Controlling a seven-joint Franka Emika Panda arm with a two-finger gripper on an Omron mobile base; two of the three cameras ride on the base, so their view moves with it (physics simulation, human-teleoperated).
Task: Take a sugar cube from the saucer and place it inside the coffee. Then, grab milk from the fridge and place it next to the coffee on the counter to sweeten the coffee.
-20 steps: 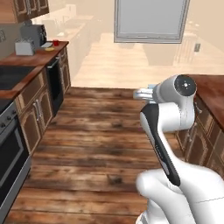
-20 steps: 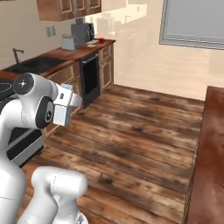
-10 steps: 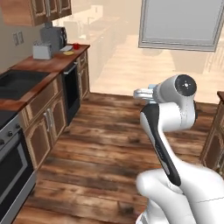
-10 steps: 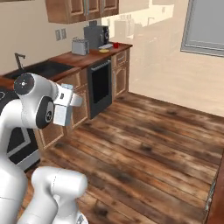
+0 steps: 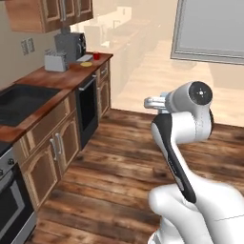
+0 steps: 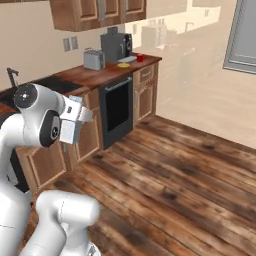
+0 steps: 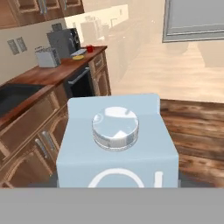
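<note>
STAGE: milk leg, carrying | GRIPPER: clamped on the milk (image 7: 117, 148), carton at lower centre of hand view | GOAL: coffee (image 5: 96, 55) beside saucer (image 5: 86, 64), upper left on counter (image 5: 57, 78), well apart | LEFT: approach, set milk beside coffee | SUGAR: too small to tell

Dark plank floor (image 5: 119, 167) runs beside wooden cabinets (image 5: 52, 143), a black oven (image 6: 117, 110) and beige walls (image 6: 35, 55).

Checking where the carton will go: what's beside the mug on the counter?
Left of the mug on the counter stands the coffee machine, toaster beside it. The mug's inside is too small to tell.
</note>
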